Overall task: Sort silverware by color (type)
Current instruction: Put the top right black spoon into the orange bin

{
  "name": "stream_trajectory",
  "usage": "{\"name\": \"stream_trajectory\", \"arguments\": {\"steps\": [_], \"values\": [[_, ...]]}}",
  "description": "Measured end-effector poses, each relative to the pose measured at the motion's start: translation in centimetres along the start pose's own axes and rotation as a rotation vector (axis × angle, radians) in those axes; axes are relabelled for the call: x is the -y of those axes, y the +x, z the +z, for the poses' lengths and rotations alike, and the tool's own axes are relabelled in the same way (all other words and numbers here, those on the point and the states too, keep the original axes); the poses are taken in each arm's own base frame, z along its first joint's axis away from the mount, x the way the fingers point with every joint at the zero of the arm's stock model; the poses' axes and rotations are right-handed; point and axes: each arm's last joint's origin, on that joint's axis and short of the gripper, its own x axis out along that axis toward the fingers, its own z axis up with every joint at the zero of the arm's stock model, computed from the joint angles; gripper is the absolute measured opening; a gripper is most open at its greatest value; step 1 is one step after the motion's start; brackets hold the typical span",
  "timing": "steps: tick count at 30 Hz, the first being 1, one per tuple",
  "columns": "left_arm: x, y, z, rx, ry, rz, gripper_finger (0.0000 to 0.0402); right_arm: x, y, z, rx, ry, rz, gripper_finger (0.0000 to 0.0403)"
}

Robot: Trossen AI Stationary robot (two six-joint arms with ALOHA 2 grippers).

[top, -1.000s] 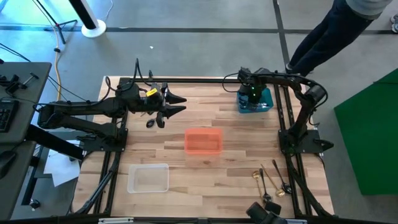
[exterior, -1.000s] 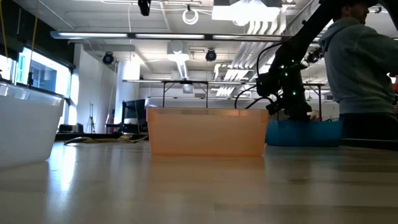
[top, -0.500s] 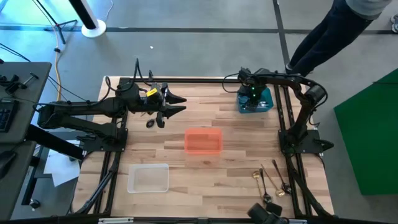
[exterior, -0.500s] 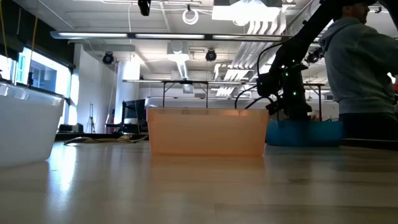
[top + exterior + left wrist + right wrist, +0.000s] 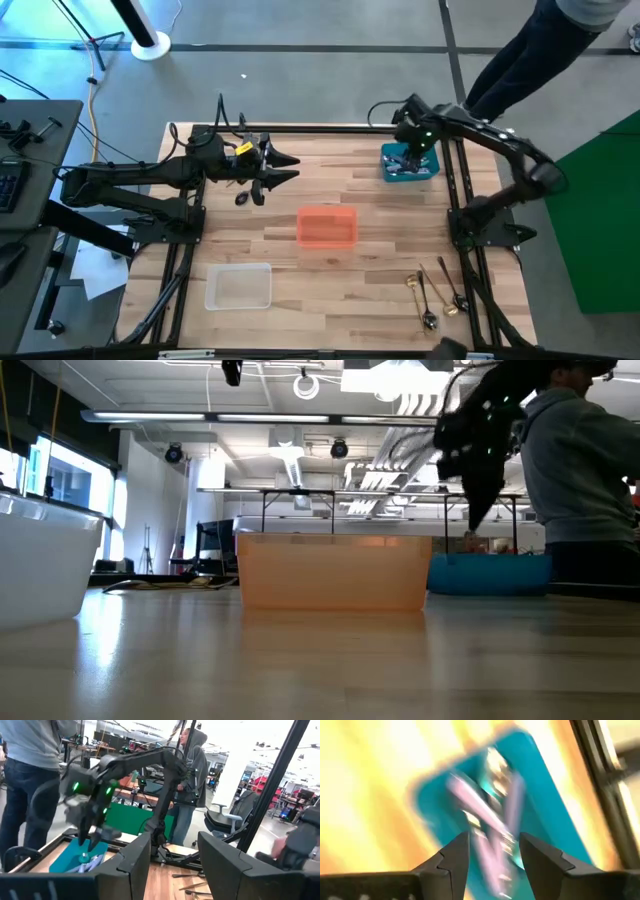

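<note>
Silverware (image 5: 490, 820) in teal bin (image 5: 550, 815) motion-blurred, seemingly silver pieces

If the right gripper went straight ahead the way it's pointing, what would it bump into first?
Probably the silver silverware lying in the blue bin. The right gripper hangs open above that bin and points down into it, with nothing visible between them, though depth is hard to judge.

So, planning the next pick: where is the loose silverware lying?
High view: the loose silverware lies at the table's near right corner, right of the orange bin.

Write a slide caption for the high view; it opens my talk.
Right tool, open, above the teal bin of silver pieces; more silverware waits near the table's edge.
</note>
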Motion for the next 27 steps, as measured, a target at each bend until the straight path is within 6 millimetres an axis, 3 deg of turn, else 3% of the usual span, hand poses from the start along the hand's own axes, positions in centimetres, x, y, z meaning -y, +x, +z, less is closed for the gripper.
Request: {"name": "stream_trajectory", "arguments": {"steps": [4,10,17,21,27], "values": [[-0.1,0.0,-0.3,-0.029,-0.009,0.005,0.0156,-1.8,-4.1,-0.5,0.275,0.107,0.23,0.0158],[-0.1,0.0,-0.5,-0.049,0.01,0.01,0.0156,-5.9,-8.2,-1.6,0.591,0.043,0.391,0.0158],[-0.1,0.0,-0.5,-0.048,0.039,0.01,0.0156,-11.0,-8.9,-1.4,0.928,-0.05,0.448,0.0158],[-0.1,0.0,-0.5,-0.048,0.041,0.011,0.0156,-13.5,-9.0,-0.6,1.144,-0.201,0.437,0.0158],[-0.6,-0.1,-0.4,-0.044,0.042,0.031,0.0156,-15.5,-8.7,0.3,1.235,-0.25,0.415,0.0158]]}}
